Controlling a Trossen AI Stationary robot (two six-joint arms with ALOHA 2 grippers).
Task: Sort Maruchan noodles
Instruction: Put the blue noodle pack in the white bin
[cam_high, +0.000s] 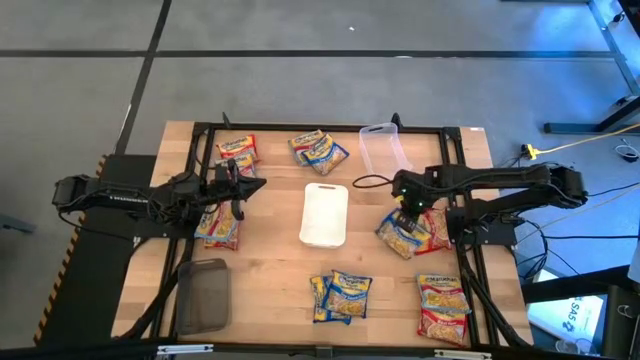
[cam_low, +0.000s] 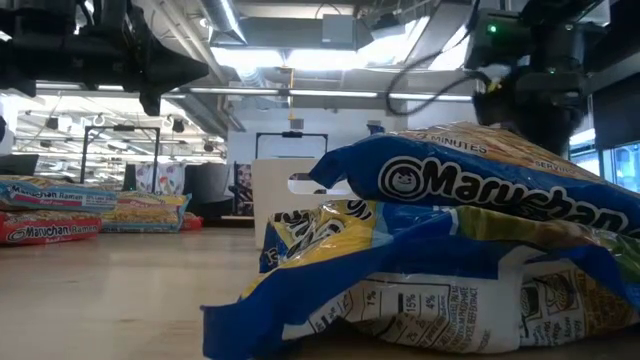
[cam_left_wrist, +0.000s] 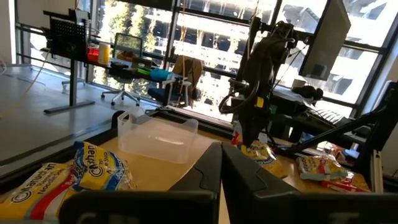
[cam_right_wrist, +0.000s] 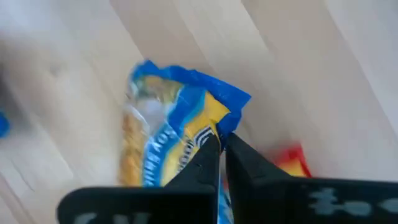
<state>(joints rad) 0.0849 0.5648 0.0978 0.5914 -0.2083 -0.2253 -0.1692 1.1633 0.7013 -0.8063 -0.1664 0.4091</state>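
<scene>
From above, a white tray (cam_high: 325, 213) lies mid-table and serves as the landmark. Maruchan noodles (cam_high: 341, 296) sit in scattered small heaps all round it. The right gripper (cam_high: 405, 219) is down on a blue-bordered packet (cam_high: 399, 236) just right of the tray. The left gripper (cam_high: 237, 186) hangs over the table left of the tray, near a pile of red-bordered packets (cam_high: 220, 226). A clear plastic tub (cam_high: 382, 147) stands beyond the tray, to its right.

The low view is mostly blocked by a close blue packet pile (cam_low: 450, 260); only a corner of the tray (cam_low: 278, 195) shows behind it, and both arms are dark shapes overhead.

In the left wrist view the fingers (cam_left_wrist: 204, 177) meet with nothing between them — the tub (cam_left_wrist: 155, 137) lies ahead.

The right wrist view is blurred: the fingers (cam_right_wrist: 205, 163) are pinched on the blue packet's (cam_right_wrist: 168, 130) edge, with a red scrap (cam_right_wrist: 290, 160) half hidden beside them.
</scene>
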